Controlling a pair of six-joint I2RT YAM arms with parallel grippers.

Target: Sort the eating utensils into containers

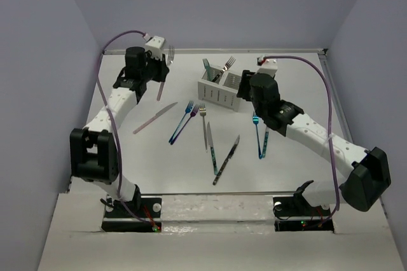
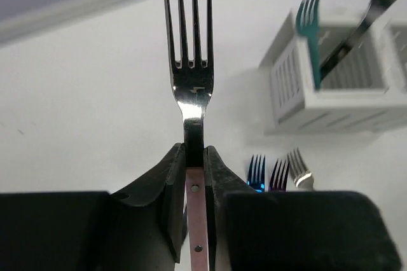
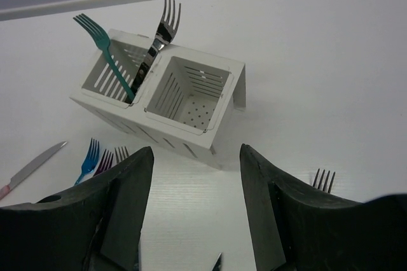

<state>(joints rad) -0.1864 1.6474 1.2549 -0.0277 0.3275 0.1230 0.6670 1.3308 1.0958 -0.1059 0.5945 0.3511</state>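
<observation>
Left jaws pinch fork (image 2: 191, 67), wrist view confirms

One compartment of the caddy (image 3: 165, 137) is blocked by a teal fork (image 3: 108, 61) and a silver fork (image 3: 166, 13), the neighbouring compartment (image 3: 191, 96) is left open from above, and the bench (image 1: 152, 156) in front is strewn with loose utensils (image 1: 210, 147).

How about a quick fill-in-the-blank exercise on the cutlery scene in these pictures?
The left gripper is shut on a silver metal fork with ___ tines.
The small white slotted caddy holds ___ forks, among them a teal fork.
The right gripper is ___ and holds nothing.
Missing words: four, two, open.
</observation>
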